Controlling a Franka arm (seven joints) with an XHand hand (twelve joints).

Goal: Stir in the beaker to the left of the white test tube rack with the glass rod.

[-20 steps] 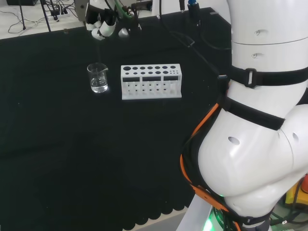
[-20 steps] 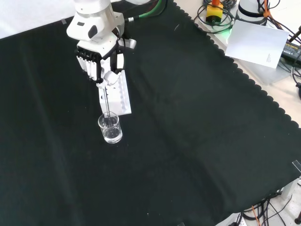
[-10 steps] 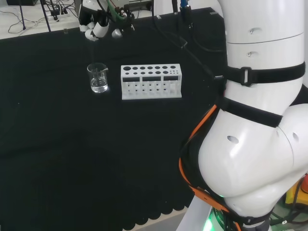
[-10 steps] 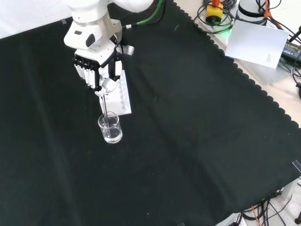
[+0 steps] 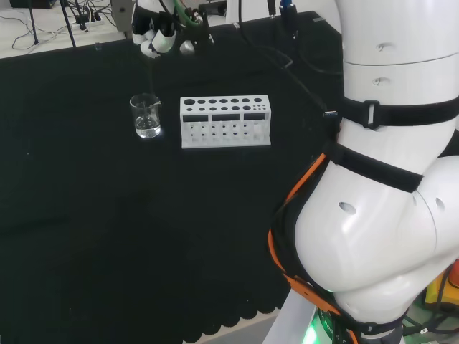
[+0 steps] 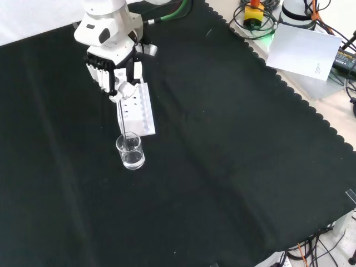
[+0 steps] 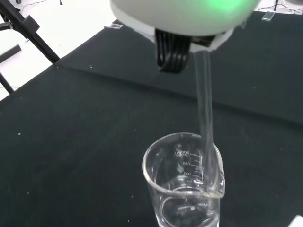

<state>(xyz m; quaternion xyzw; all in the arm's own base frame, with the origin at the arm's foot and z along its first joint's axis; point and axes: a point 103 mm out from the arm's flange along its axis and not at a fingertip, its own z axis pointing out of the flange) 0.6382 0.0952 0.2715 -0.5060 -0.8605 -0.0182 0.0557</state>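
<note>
The robot's black and white hand point(image 5: 159, 39) hangs, in the head view, above and just beyond the small clear glass beaker point(image 5: 146, 116), which stands directly below it on the black cloth point(image 5: 107, 215). The white test tube rack point(image 5: 225, 121) lies beside the beaker, off to the hand's lower right in this view. The fingers look curled, though the rod is too faint to make out here.

In the front view the hand point(image 6: 114, 69) has its fingers curled round the top of a thin clear glass rod point(image 6: 122, 118), pinching it. The rod's long axis runs almost straight down from the hand, and its lower end reaches the mouth of the beaker point(image 6: 130, 151) just below. The rack point(image 6: 138, 109) sits right under and behind the hand, close to the rod's path, so sideways room toward it looks tight; the other sides are open cloth.

In the wrist view the rod point(image 7: 204, 109) descends from the hand point(image 7: 180, 14) and passes inside the beaker point(image 7: 183, 184) close to its rim wall. A little clear liquid lies at the bottom. Stirring probably calls for small circles, kept off the glass wall.
</note>
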